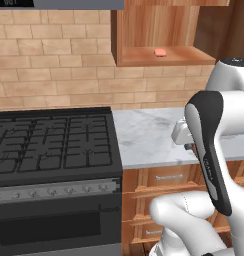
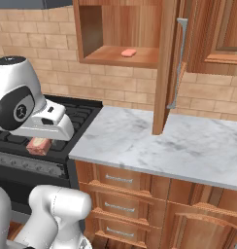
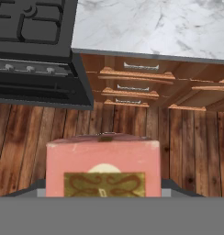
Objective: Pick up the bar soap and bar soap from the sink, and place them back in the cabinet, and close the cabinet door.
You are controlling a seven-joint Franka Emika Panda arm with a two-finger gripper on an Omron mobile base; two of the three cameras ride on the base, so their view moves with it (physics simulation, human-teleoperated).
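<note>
With one soap point(image 2: 128, 52) already shelved in the cabinet point(image 2: 140, 29) at upper centre, we judge the gripper point(image 2: 40, 144), closed on the second soap point(image 3: 103, 166), carries it there.

Salmon-pink bar soap point(image 3: 103, 167) with olive-and-cream label, warm-brown cabinet point(image 2: 121, 30), white veined marble counter point(image 2: 178, 146), black stove point(image 1: 51, 145).

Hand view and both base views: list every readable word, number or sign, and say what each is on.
No whole word can be read.
Held soap bar: gold-and-brown label with an ornament and part of a pale letter, like a "D".
Top-left corner of the left base view: pale marks on a dark strip, too blurred to read.
</note>
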